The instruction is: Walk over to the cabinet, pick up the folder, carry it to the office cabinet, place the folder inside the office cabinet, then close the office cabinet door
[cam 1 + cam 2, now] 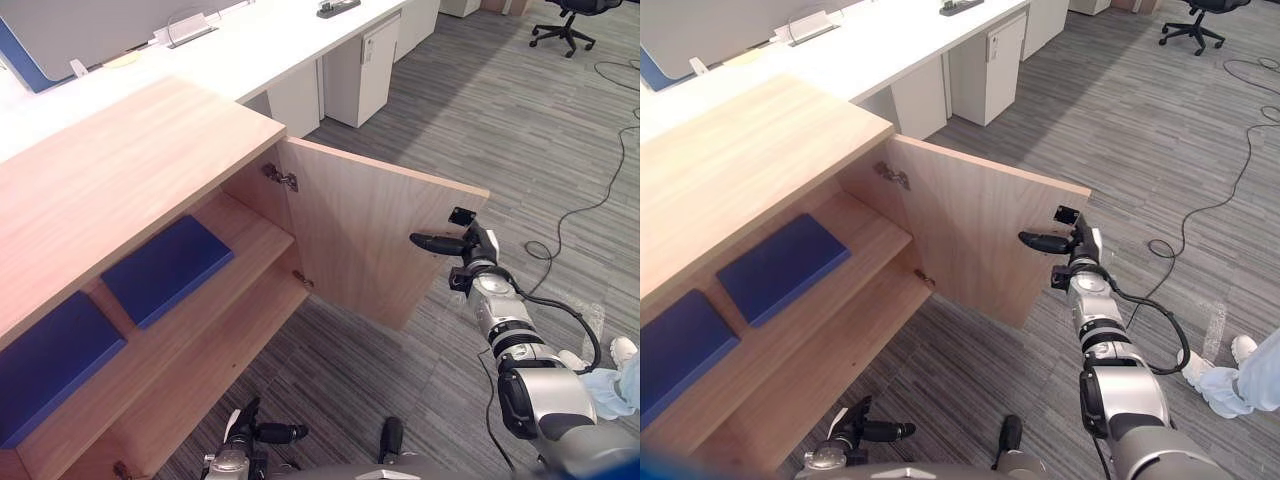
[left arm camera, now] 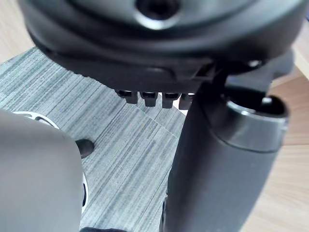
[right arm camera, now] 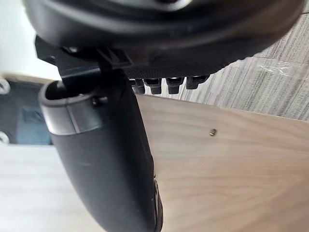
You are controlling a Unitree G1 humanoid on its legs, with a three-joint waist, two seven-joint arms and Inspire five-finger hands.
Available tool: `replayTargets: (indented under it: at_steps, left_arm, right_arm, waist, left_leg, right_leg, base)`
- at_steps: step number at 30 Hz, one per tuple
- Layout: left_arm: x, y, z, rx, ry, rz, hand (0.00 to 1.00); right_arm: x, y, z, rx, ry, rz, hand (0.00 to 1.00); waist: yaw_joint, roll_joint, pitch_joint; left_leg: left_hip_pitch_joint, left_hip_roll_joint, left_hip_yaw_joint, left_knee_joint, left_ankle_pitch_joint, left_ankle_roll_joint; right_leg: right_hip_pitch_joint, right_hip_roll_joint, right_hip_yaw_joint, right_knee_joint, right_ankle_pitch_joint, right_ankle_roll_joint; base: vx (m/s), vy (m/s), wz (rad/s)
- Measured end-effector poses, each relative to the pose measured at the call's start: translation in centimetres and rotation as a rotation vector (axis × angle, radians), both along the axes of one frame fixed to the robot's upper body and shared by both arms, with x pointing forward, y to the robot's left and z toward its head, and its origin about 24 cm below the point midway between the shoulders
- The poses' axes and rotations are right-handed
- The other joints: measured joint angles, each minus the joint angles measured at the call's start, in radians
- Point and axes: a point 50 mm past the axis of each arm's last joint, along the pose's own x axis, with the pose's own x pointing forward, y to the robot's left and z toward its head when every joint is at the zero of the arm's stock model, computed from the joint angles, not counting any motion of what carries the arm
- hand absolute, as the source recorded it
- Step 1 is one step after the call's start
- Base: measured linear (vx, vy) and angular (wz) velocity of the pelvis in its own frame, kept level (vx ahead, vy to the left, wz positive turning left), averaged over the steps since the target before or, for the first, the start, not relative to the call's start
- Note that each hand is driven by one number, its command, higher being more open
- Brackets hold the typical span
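Inside, a flat dark blue folder (image 1: 166, 268) lies on the upper shelf of the light wooden office cabinet (image 1: 110, 180). A second blue folder (image 1: 48, 365) lies beside it, both well apart from either hand. The right hand (image 1: 472, 248) is at the free edge of the open wooden door (image 1: 350, 240), thumb across its inner face; it is open, not gripping. The left hand (image 1: 252, 435) hangs low near the bottom shelf, open and empty.

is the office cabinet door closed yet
No, the cabinet door stands swung wide open on its hinges, with the right hand by its free edge.
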Motion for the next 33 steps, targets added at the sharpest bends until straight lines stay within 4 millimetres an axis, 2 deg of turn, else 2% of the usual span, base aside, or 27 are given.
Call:
replayTargets:
  at_steps: [4,7,9,10,12,13,15,16,18,21,24,26,28,31,33]
  left_arm:
    - [0.0,0.0,0.0,-0.003,0.003,-0.006,1.00]
    - [0.2,-0.5,0.0,-0.013,0.003,-0.060,1.00]
    - [0.4,-0.9,0.0,-0.011,0.002,-0.109,1.00]
    - [0.5,-1.0,0.0,-0.012,0.002,-0.122,1.00]
    - [0.6,-1.1,0.1,-0.014,0.002,-0.137,1.00]
    - [0.6,-1.1,0.1,-0.014,0.002,-0.137,1.00]
    - [0.6,-1.0,0.1,-0.008,0.003,-0.141,1.00]
    - [0.6,-1.0,0.1,-0.008,0.002,-0.140,1.00]
    - [0.3,-0.4,0.0,-0.003,0.013,-0.107,1.00]
    - [-0.7,1.0,-0.3,-0.005,0.048,-0.001,1.00]
    - [-1.4,2.0,-0.4,-0.026,0.059,0.088,1.00]
    - [-2.3,2.9,-0.5,-0.042,0.075,0.171,1.00]
    - [-3.1,3.4,-0.6,-0.048,0.097,0.217,1.00]
    - [-4.7,3.4,-0.9,-0.071,0.136,0.283,1.00]
    - [-5.7,2.7,-1.2,-0.098,0.157,0.318,1.00]
  right_arm:
    - [-1.0,0.6,-1.8,-0.158,0.088,0.144,1.00]
    - [-3.0,1.3,-4.6,-0.329,0.230,0.330,1.00]
    - [-5.3,2.7,-7.5,-0.455,0.357,0.526,1.00]
    - [-5.9,3.2,-8.2,-0.486,0.388,0.590,1.00]
    - [-8.2,6.2,-10.0,-0.565,0.448,0.858,1.00]
    - [-8.7,7.2,-10.3,-0.572,0.447,0.922,1.00]
    - [-10.5,10.7,-10.7,-0.564,0.420,1.134,1.00]
    - [-10.9,11.5,-10.6,-0.560,0.408,1.180,1.00]
    - [-12.3,14.3,-10.0,-0.546,0.336,1.382,1.00]
    - [-13.9,16.0,-9.5,-0.514,0.300,1.579,1.00]
    - [-15.2,14.8,-10.6,-0.542,0.379,1.654,1.00]
    - [-16.7,12.2,-12.7,-0.647,0.524,1.676,1.00]
    - [-17.0,10.8,-13.4,-0.610,0.574,1.600,1.00]
    - [-17.6,10.4,-14.5,-0.589,0.611,1.520,1.00]
    - [-18.6,9.5,-15.8,-0.569,0.696,1.449,1.00]
  waist:
    - [-0.013,-0.009,0.007]
    - [-0.021,-0.011,0.008]
    - [-0.021,-0.012,0.008]
    - [-0.021,-0.012,0.008]
    - [-0.022,-0.013,0.008]
    - [-0.023,-0.013,0.007]
    - [-0.023,-0.017,0.005]
    - [-0.023,-0.018,0.005]
    - [-0.023,-0.027,-0.001]
    - [-0.022,-0.048,-0.017]
    - [-0.018,-0.059,-0.026]
    - [-0.015,-0.062,-0.036]
    - [-0.012,-0.059,-0.040]
    - [-0.008,-0.039,-0.050]
    - [0.016,-0.015,-0.068]
  left_leg:
    - [0.000,0.000,0.000,0.000,0.000,0.001]
    - [0.002,0.004,0.000,0.000,-0.001,0.001]
    - [0.005,0.010,0.000,-0.001,-0.002,-0.001]
    - [0.005,0.012,0.000,-0.001,-0.002,-0.001]
    - [0.009,0.020,0.006,0.000,-0.003,-0.004]
    - [0.009,0.022,0.008,0.000,-0.004,-0.005]
    - [0.007,0.030,0.018,0.000,-0.004,-0.013]
    - [0.007,0.031,0.023,0.000,-0.004,-0.013]
    - [0.009,0.033,0.034,0.000,-0.005,-0.016]
    - [0.015,0.036,0.033,0.000,-0.010,-0.020]
    - [0.021,0.033,0.032,0.000,-0.014,-0.019]
    - [0.020,0.030,0.027,0.000,-0.014,-0.018]
    - [0.015,0.031,0.008,0.002,-0.014,-0.018]
    - [0.004,0.033,-0.078,0.017,-0.014,-0.018]
    - [0.001,0.025,-0.163,0.021,-0.011,-0.014]
  right_leg:
    - [0.001,0.002,0.005,0.000,0.000,0.000]
    - [0.001,0.007,0.010,0.000,0.000,0.000]
    - [0.001,0.014,0.017,0.000,-0.002,-0.002]
    - [0.001,0.016,0.018,-0.001,-0.004,-0.004]
    - [0.001,0.025,0.027,-0.003,-0.006,-0.008]
    - [0.000,0.028,0.030,-0.003,-0.007,-0.008]
    - [-0.009,0.038,0.043,-0.003,-0.007,-0.009]
    - [-0.013,0.040,0.048,-0.003,-0.006,-0.010]
    - [-0.021,0.047,0.069,-0.002,-0.004,-0.013]
    - [-0.031,0.056,0.094,0.000,0.000,-0.017]
    - [-0.029,0.056,0.102,0.000,0.000,-0.016]
    - [-0.028,0.051,0.099,0.000,0.000,-0.016]
    - [-0.024,0.048,0.086,0.001,0.000,-0.016]
    - [0.015,0.033,0.008,0.001,-0.015,-0.012]
    - [0.061,0.012,-0.071,0.000,-0.033,0.000]
  base:
    - [-0.04,-0.012,-0.04]
    - [-0.04,-0.024,-0.07]
    - [-0.05,-0.043,-0.09]
    - [-0.04,-0.040,-0.07]
    - [-0.05,-0.037,-0.10]
    - [-0.05,-0.045,-0.14]
    - [-0.04,-0.036,-0.16]
    - [-0.03,-0.022,-0.21]
    - [-0.02,-0.007,-0.26]
    - [-0.01,-0.002,-0.30]
    - [-0.03,0.019,-0.10]
    - [-0.04,0.029,0.04]
    - [-0.06,0.002,0.20]
    - [-0.10,-0.038,0.69]
    - [-0.09,-0.010,1.15]
